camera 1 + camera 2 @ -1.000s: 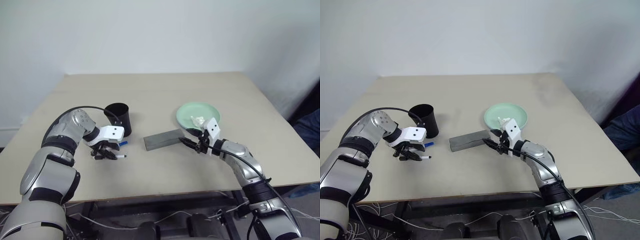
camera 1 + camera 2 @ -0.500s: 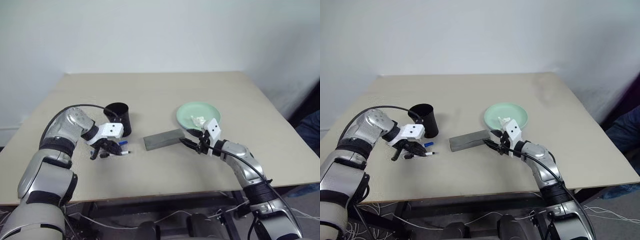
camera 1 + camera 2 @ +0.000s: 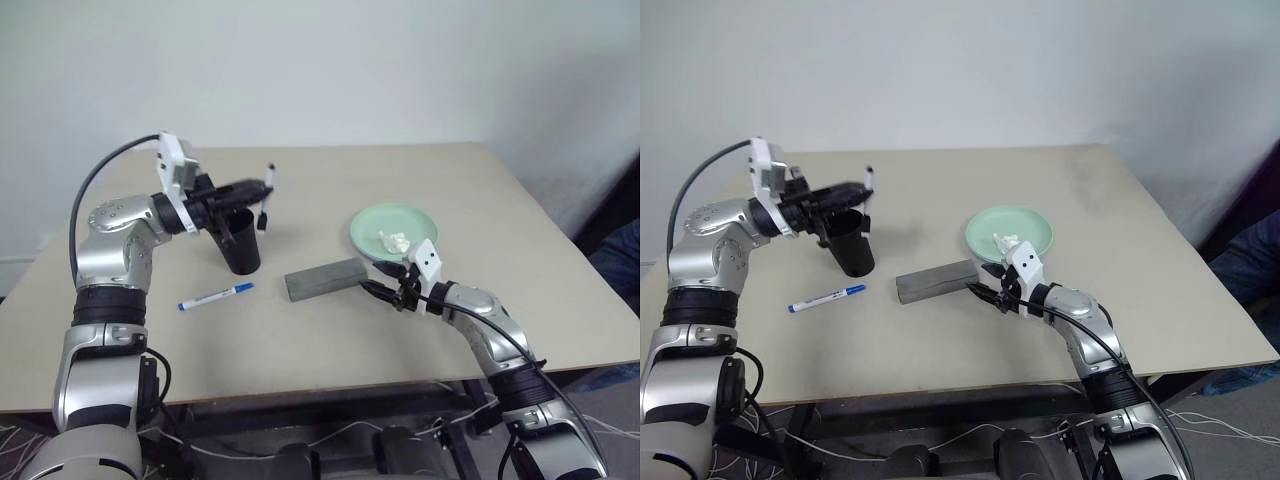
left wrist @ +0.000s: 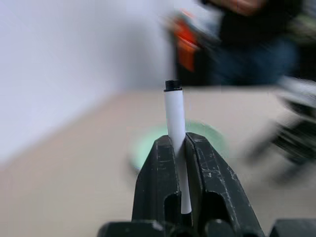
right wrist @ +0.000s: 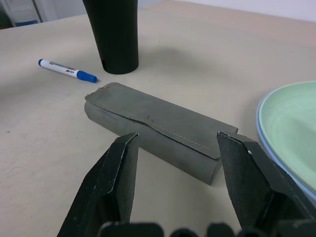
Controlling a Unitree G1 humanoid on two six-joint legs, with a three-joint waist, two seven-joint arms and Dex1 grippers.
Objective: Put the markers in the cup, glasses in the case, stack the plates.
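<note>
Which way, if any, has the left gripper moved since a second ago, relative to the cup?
Yes. The left gripper, shut on a dark-capped marker, rose from the table beside the cup to above its rim.

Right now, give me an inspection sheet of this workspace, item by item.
Surface: beige table, bare at the far side.
Job's things: black cup upright; blue-capped marker lying flat in front of it; grey case closed; mint green plate stacked on a blue one, a small white item on it.
Clutter: nothing seen.
Grippers: left claw shut on the dark-capped marker above the cup; right claw open, facing the case's end.
Cables: black cable looping over the left arm.
Surroundings: white wall.
</note>
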